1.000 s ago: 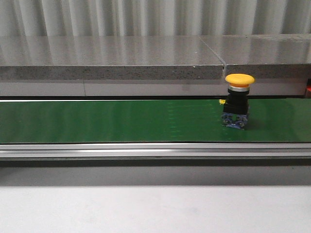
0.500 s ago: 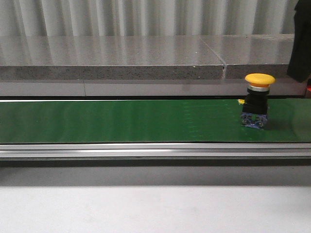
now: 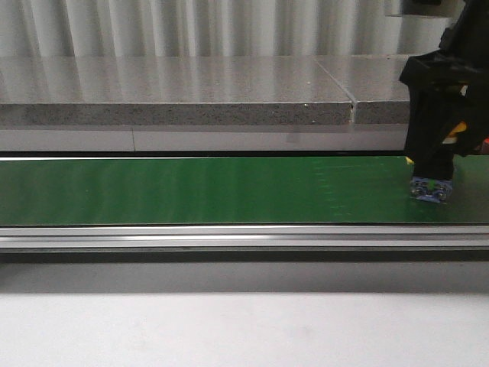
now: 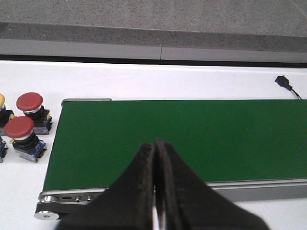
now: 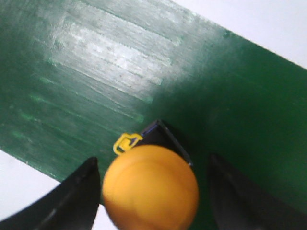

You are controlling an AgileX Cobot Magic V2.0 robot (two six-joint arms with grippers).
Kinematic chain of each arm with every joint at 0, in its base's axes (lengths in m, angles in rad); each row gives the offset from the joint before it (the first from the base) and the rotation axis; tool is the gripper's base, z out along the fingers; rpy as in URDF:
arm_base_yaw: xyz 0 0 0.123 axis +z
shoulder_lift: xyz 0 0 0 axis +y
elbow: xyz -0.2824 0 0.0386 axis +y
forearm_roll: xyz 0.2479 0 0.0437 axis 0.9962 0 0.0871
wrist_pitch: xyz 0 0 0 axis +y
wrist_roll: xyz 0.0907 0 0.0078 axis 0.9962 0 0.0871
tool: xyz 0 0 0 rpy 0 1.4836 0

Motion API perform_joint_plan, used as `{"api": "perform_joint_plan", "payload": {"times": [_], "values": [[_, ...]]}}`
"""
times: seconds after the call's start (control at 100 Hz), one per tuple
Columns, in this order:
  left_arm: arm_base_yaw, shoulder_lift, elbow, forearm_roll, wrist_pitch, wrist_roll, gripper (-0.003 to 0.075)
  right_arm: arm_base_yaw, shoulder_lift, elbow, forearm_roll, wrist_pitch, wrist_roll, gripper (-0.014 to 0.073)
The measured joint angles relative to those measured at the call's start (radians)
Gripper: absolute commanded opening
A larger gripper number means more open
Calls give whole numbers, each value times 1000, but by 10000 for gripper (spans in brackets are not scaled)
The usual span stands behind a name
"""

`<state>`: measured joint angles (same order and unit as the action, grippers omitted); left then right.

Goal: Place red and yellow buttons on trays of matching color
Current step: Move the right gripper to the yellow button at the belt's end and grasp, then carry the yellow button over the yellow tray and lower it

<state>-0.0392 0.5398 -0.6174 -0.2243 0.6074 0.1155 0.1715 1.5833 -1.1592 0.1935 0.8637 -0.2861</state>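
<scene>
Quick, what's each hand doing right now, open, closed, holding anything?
Left hand: closed, holding nothing.
Right hand: open, fingers either side of the yellow button, not yet gripping it.

You've got one yellow button (image 5: pixel 150 187) on one green belt (image 3: pixel 206 189). Off the belt: two red buttons (image 4: pixel 29 102) (image 4: pixel 19 128). Two grippers: left gripper (image 4: pixel 156 191), right gripper (image 5: pixel 153 191).
</scene>
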Motion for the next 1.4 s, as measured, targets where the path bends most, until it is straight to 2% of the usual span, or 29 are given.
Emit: {"api": "perform_joint_plan", "payload": {"times": [0.17, 0.26, 0.53, 0.72, 0.93, 1.1, 1.26, 1.4], "values": [[0, 0, 0, 0, 0, 0, -20, 0, 9, 0, 0, -8, -2, 185], [0, 0, 0, 0, 0, 0, -20, 0, 9, 0, 0, -8, -2, 120], [0, 0, 0, 0, 0, 0, -20, -8, -26, 2, 1, 49, 44, 116], [0, 0, 0, 0, 0, 0, -20, -85, -125, 2, -13, 98, 105, 116], [0, 0, 0, 0, 0, 0, -20, -269, -234, 42, -27, 114, 147, 116], [0, 0, 0, 0, 0, 0, -20, -466, -286, 118, -30, 101, 171, 116], [0, 0, 0, 0, 0, 0, -20, -639, -297, 171, -38, 16, 225, 116], [0, 0, 0, 0, 0, 0, -20, -728, -297, 182, -38, -87, 261, 116]]}}
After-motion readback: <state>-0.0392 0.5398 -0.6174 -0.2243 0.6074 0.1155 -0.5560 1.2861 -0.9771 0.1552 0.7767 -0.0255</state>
